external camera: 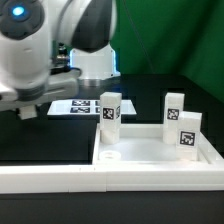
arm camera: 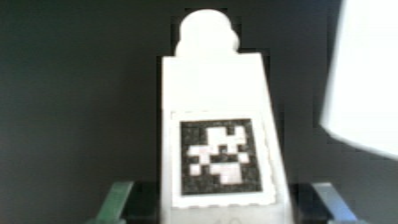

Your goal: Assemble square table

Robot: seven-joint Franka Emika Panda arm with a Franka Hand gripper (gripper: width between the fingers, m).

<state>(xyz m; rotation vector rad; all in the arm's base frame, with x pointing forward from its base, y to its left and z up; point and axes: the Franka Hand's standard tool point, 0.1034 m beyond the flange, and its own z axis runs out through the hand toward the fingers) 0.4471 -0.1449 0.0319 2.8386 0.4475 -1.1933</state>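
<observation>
Straddling a tagged white leg lengthwise, the end effector looks set to carry it; its fingers grip it.

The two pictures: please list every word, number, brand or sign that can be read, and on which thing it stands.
None: no words, numbers or brands are readable.
Only black-and-white square tags, without letters, on the legs and the marker board.
</observation>
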